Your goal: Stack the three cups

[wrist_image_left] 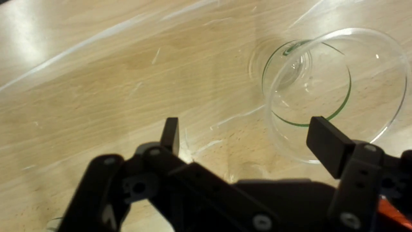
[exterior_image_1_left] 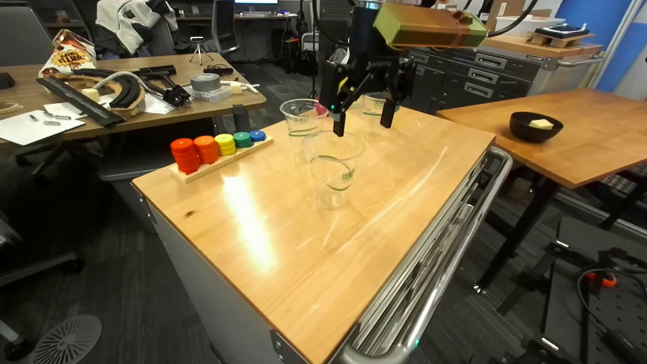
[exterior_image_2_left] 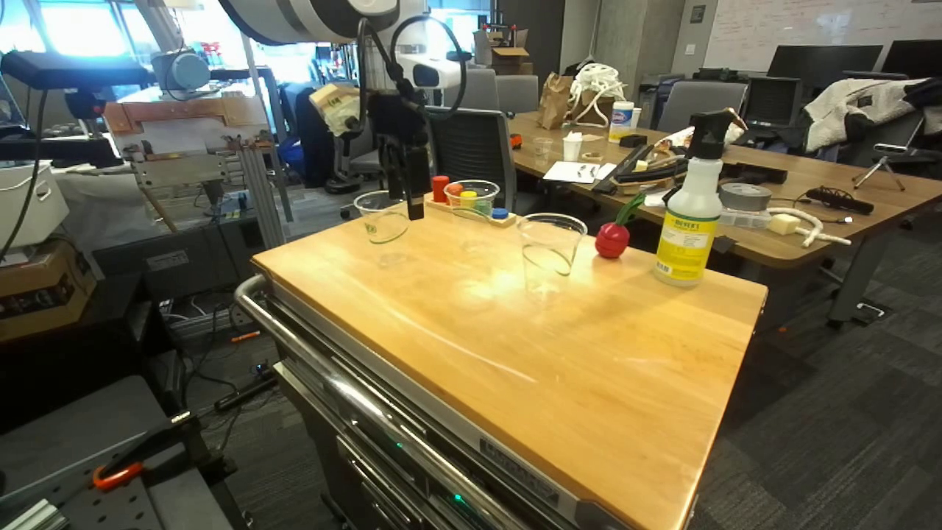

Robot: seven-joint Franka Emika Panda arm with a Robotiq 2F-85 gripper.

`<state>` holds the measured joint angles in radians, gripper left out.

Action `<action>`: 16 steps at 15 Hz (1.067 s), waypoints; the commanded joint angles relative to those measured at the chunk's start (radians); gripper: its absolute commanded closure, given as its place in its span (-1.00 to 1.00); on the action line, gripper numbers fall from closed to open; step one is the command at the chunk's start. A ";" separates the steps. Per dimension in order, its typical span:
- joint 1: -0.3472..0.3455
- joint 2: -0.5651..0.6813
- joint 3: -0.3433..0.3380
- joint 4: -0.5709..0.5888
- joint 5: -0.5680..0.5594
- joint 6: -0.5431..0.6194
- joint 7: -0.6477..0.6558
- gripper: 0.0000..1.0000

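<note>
Three clear plastic cups stand upright and apart on the wooden cart top. In an exterior view, one cup (exterior_image_1_left: 331, 174) is nearest the camera, one (exterior_image_1_left: 303, 121) is at back left, and one (exterior_image_1_left: 373, 108) is partly behind the gripper. In an exterior view they stand at left (exterior_image_2_left: 383, 221), in the middle (exterior_image_2_left: 471, 202) and at right (exterior_image_2_left: 550, 254). My gripper (exterior_image_1_left: 363, 124) is open and empty above the cart, among the cups; it also shows there (exterior_image_2_left: 407, 200). In the wrist view, a cup (wrist_image_left: 338, 93) is at right, its rim overlapped by one fingertip of the gripper (wrist_image_left: 244, 130).
A wooden stand with coloured ring stacks (exterior_image_1_left: 204, 151) lies along the cart's edge. A spray bottle (exterior_image_2_left: 688, 228) and a red radish-like toy (exterior_image_2_left: 612, 241) stand beside the right cup. A metal rail (exterior_image_1_left: 450, 263) runs along one side. A black bowl (exterior_image_1_left: 536, 129) sits on another table.
</note>
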<state>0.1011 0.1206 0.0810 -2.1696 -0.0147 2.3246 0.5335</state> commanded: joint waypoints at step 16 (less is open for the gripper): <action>0.028 0.063 -0.011 0.005 0.028 -0.008 0.003 0.94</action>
<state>0.1147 0.2064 0.0787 -2.1675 -0.0076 2.3245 0.5350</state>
